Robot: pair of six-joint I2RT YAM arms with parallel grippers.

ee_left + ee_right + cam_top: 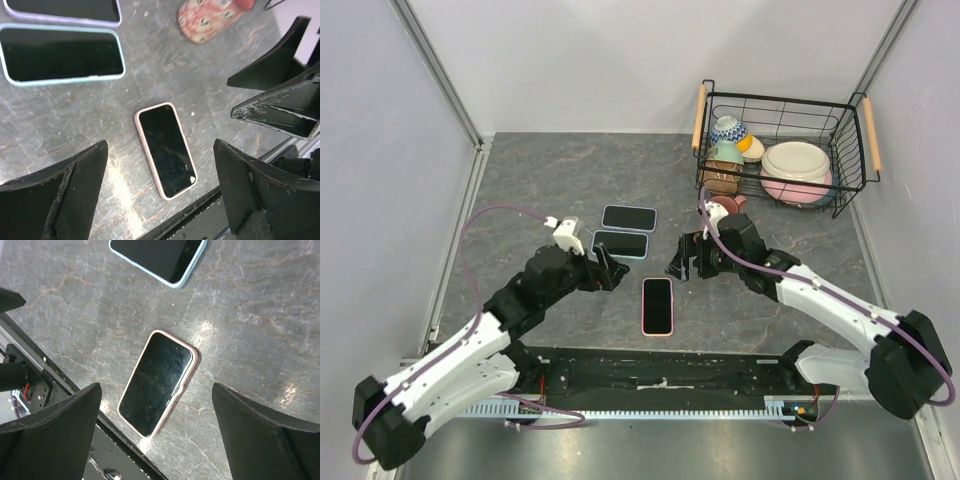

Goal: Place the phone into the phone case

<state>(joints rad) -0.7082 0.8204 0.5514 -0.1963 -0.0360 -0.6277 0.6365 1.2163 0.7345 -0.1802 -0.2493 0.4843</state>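
Note:
A phone [658, 305] with a dark screen lies flat on the grey table, framed all round by a pink phone case [138, 131]. It rests near the front edge, between the two arms. My left gripper [605, 268] hovers up and to the left of it, open and holding nothing. My right gripper [688, 262] hovers up and to the right, open as well. In the left wrist view the phone [165, 150] shows in the wide gap of my left gripper [160, 167]. My right gripper [155, 400] also looks down on the phone [156, 390] and touches nothing.
Two more cased phones lie behind: a light blue one [620, 243] and a purple one [628, 217]. A pink patterned cup [725, 207] lies beside a black wire basket [850, 175] of bowls at the back right. A black rail [660, 368] runs along the front edge.

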